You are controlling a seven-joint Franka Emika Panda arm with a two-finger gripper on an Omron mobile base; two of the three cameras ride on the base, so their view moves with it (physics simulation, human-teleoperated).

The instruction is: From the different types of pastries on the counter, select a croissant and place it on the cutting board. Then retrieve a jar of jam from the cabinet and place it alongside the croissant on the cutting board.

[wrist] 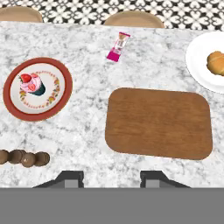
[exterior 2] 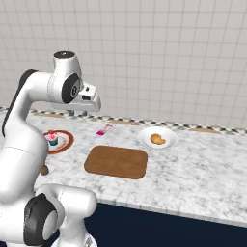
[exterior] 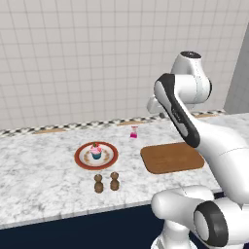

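The hand (wrist: 111,177) hangs open and empty above the counter (wrist: 87,127), over the bare cutting board (wrist: 159,122); the croissant (wrist: 216,62) lies on a white plate (wrist: 197,65).

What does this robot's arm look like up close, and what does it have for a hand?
The arm is made of smooth, rounded white shells with dark grey-black bands and caps at the joints. Its gripper ends in two small, dark, blocky fingers. No cables are visible.
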